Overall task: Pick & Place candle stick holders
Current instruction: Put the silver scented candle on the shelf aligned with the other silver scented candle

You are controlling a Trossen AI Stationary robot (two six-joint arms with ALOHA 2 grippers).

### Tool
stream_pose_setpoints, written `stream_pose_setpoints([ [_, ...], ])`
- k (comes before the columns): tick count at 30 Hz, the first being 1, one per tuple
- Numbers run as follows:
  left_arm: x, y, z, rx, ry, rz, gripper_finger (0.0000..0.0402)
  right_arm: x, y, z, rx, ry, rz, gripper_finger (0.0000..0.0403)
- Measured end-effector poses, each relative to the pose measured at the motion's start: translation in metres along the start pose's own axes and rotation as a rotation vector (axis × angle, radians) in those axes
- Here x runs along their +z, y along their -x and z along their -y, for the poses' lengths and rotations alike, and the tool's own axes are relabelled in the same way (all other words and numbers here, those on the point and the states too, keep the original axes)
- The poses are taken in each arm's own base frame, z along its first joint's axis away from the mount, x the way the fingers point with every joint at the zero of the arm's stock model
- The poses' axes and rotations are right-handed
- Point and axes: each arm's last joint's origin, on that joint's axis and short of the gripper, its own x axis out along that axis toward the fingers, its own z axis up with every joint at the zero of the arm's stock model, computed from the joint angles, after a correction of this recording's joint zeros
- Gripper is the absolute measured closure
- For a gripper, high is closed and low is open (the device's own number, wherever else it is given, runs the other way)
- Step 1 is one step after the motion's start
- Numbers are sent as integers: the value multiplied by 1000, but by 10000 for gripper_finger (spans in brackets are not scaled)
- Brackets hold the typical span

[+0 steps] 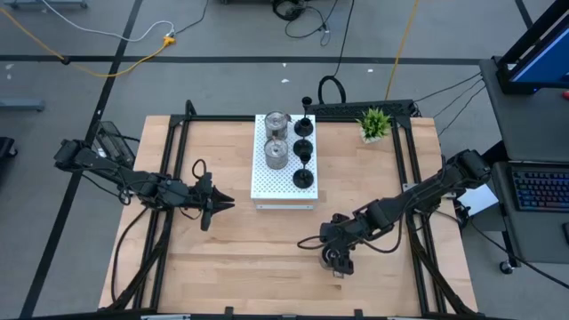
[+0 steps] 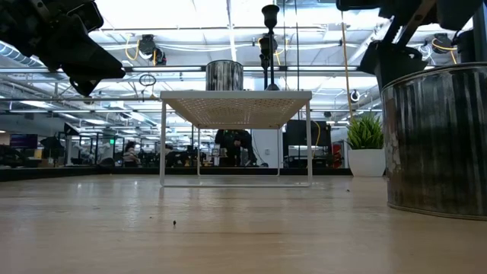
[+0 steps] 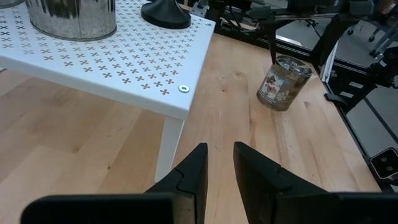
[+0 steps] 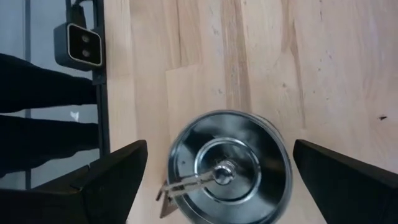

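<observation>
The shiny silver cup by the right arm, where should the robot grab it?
Grab the silver holder around its round outer wall, coming straight down from above. It stands upright on the table, and the right gripper already has its fingers spread wide on either side.

The robot has 2 thin black arms with chunky joints, black cables, and flat, pointed black fingers.
</observation>
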Motion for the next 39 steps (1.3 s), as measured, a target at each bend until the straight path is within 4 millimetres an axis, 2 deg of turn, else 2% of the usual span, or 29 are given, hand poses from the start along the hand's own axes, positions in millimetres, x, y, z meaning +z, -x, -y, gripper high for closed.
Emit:
stream_pose_setpoints([
  [19, 0, 0, 0, 0, 0, 0, 321, 7, 6, 10, 46, 49, -23, 3],
  [39, 0, 0, 0, 0, -1, -1, 321, 14, 7, 20, 57, 18, -16, 3],
])
